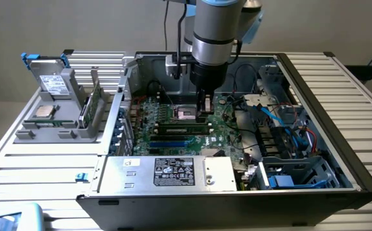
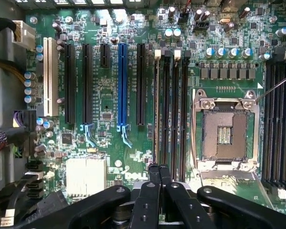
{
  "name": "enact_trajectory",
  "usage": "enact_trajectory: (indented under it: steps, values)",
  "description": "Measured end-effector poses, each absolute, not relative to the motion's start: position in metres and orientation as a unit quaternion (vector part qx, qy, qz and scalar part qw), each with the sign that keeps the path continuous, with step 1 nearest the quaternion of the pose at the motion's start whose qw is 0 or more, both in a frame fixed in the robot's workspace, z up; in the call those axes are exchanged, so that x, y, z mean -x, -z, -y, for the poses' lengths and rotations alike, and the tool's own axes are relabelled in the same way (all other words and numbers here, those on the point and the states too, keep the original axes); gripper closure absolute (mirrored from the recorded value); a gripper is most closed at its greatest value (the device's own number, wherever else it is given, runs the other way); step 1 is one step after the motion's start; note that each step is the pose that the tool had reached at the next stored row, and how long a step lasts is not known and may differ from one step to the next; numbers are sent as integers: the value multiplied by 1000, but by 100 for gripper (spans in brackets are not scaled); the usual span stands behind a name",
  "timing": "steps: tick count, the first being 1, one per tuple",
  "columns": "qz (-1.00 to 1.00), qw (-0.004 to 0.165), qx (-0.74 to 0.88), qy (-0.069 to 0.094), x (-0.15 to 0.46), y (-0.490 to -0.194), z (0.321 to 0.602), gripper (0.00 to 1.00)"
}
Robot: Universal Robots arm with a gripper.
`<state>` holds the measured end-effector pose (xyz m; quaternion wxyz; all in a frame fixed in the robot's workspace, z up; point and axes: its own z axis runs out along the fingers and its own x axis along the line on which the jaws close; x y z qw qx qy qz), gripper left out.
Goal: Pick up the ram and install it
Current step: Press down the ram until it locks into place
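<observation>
Claw (image 1: 205,108) clenched, fingers pressed together with nothing between them, lowered into the open computer case (image 1: 340,120) over the motherboard (image 1: 173,144). In the wrist view, closed claw (image 2: 159,168) tips right at one end of the bank of memory slots (image 2: 174,109), just beside the empty CPU socket (image 2: 224,129). Contact with the board or the stick impossible to judge.

Ram (image 1: 182,128) seated edge-up in a memory slot near the middle of the motherboard, lying across just below the claw tips in the exterior view. In the wrist view, ram (image 2: 156,109) seen edge-on as a thin strip in the outermost slot of the bank, running straight away from the fingertips. Long black and blue expansion slots (image 2: 122,86) further along the board, well apart from the claw.

Case lying open on a white slatted bench (image 1: 38,168), silver power supply (image 1: 173,173) along its near edge. Grey holder (image 1: 57,130) at the bench's edge on the exterior view's left, carrying a hard drive (image 1: 52,85), a processor chip (image 1: 43,111) and another upright green board (image 1: 93,108). Plain grey wall (image 1: 76,24) behind.
</observation>
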<state>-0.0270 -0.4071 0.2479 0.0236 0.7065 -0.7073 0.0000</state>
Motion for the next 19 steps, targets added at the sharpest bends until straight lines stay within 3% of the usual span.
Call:
enact_trajectory:
  steps: [19]
  values:
    - [710, 19, -704, -7, 31, -236, 405, 89]
